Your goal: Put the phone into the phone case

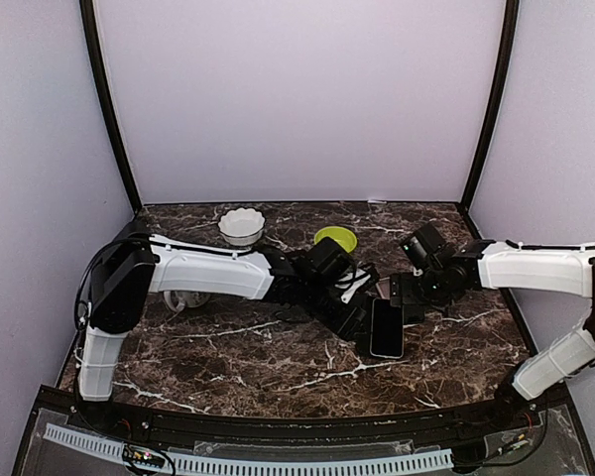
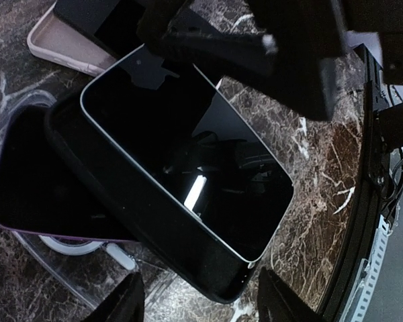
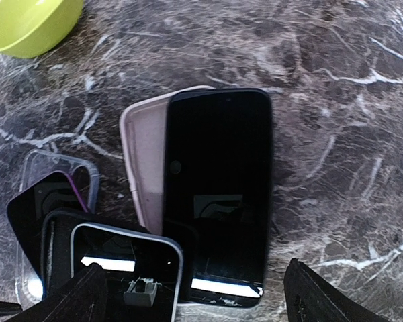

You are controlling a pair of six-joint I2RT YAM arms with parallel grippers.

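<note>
A silver-edged phone (image 2: pixel 188 161) lies face up, skewed over an open black case (image 2: pixel 154 228), its near corner inside the case's rim. It also shows in the top view (image 1: pixel 387 328) and the right wrist view (image 3: pixel 127 265). My left gripper (image 2: pixel 201 302) is open, its fingers either side of the case's near corner, touching nothing. A black phone (image 3: pixel 218 194) lies half over a pink case (image 3: pixel 142 154). My right gripper (image 3: pixel 195 302) is open and empty, astride that phone's near end. The two grippers are close together in the top view, the left (image 1: pixel 362 319) and the right (image 1: pixel 402 297).
A purple-edged phone (image 3: pixel 43 208) lies on a clear case (image 3: pixel 54 168) beside the black case. A green bowl (image 1: pixel 335 239) and a white bowl (image 1: pixel 241 225) stand at the back of the marble table (image 1: pixel 278 367). A pale round object (image 1: pixel 183 298) lies under the left arm.
</note>
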